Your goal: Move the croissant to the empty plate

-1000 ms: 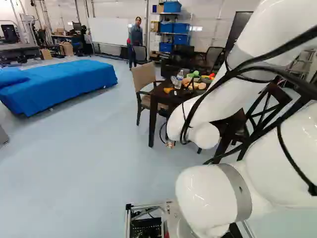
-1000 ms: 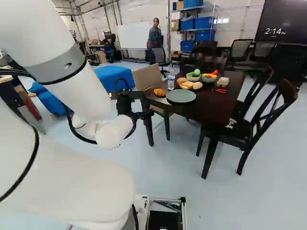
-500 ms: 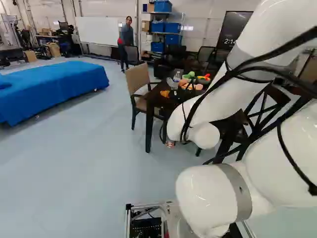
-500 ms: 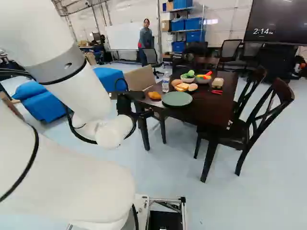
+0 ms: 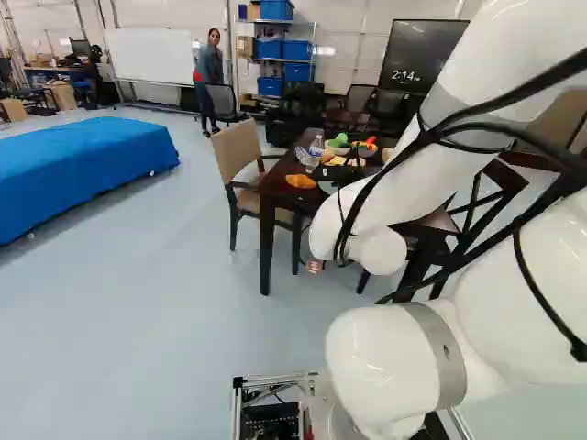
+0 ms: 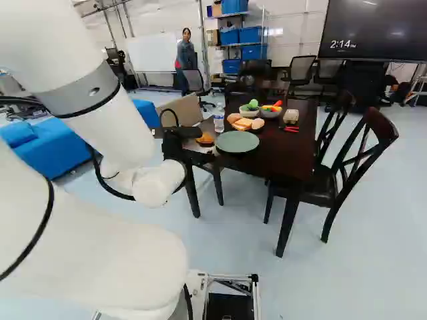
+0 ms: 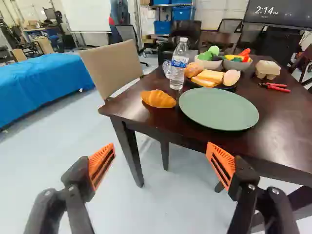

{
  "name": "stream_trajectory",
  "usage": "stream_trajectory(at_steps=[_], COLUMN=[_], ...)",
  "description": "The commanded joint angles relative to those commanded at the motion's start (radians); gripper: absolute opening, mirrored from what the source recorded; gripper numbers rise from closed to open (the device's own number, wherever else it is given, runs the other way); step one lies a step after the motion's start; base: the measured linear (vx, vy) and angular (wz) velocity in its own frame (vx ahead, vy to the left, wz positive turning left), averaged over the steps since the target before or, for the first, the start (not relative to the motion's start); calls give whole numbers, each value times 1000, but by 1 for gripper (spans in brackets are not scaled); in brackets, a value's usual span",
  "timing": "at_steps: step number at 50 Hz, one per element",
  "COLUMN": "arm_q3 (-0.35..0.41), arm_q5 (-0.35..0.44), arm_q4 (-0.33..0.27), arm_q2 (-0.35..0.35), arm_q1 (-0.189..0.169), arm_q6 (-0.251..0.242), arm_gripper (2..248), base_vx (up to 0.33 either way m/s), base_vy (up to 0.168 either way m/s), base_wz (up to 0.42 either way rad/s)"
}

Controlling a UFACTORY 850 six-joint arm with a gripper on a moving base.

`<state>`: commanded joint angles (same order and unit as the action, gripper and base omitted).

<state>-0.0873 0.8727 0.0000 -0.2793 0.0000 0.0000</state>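
croissant (image 7: 158,99) ahead of the claw (image 6: 206,145)

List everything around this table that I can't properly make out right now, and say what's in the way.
- Plate, left base view: mostly hidden behind the arm.
- Hand, left base view: mostly hidden behind the arm.
- Black dish, wrist view: its middle is covered by bread.
- Red-handled tool, right base view: too small to show its detail.
- Blue-covered furniture, wrist view: cut off by the edge.

Bright, diffuse light — small glints on the white arm (image 5: 381,353).
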Motion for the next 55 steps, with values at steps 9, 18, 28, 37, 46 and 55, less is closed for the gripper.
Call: stream_trajectory(at_steps=[9, 18, 28, 37, 46, 55], arm_q3=[0, 0, 0, 0, 0, -11], arm_q5=[0, 0, 0, 0, 0, 0], arm_q4=[0, 0, 0, 0, 0, 0], arm_q2=[0, 0, 0, 0, 0, -3], arm_q1=[0, 0, 0, 0, 0, 0], arm_q6=[0, 0, 0, 0, 0, 0], arm_gripper=[247, 247, 247, 247, 247, 247], base_vx=[144, 138, 109, 25, 0, 0], base_vy=[44, 53, 41, -1, 0, 0], base_wz=[-79, -28, -3, -1, 0, 0])
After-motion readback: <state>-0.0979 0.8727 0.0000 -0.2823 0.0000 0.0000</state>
